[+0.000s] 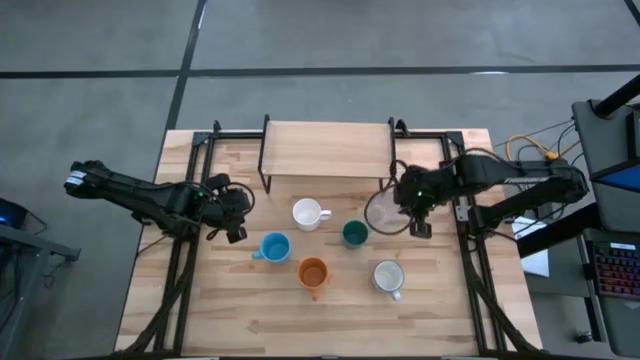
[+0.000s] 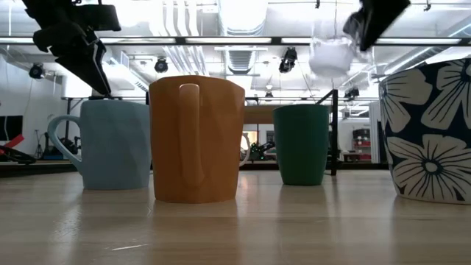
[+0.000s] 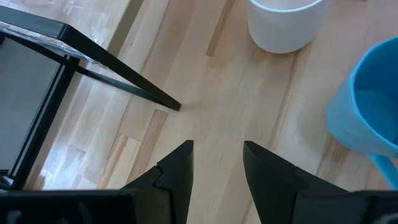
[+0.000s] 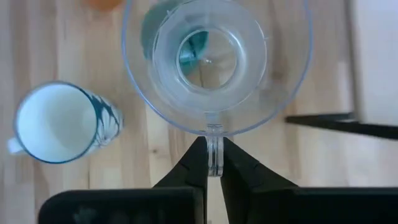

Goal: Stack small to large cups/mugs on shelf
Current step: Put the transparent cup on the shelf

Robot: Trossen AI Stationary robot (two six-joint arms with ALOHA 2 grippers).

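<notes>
The right gripper (image 4: 212,163), jaws pinched shut on the handle of the clear glass cup (image 4: 214,59), holds it aloft beside the low light-wood shelf (image 1: 326,148). Keep the cup level, clear the shelf's edge, then lower gently. The left gripper (image 3: 216,163), jaws partly open and empty, waits left of the shelf.

Wood table (image 1: 240,310) w/ shelf (image 1: 325,148), white mug (image 1: 308,213), blue (image 1: 273,248), orange (image 1: 313,273), teal (image 1: 354,234), patterned mug (image 1: 388,277).
</notes>
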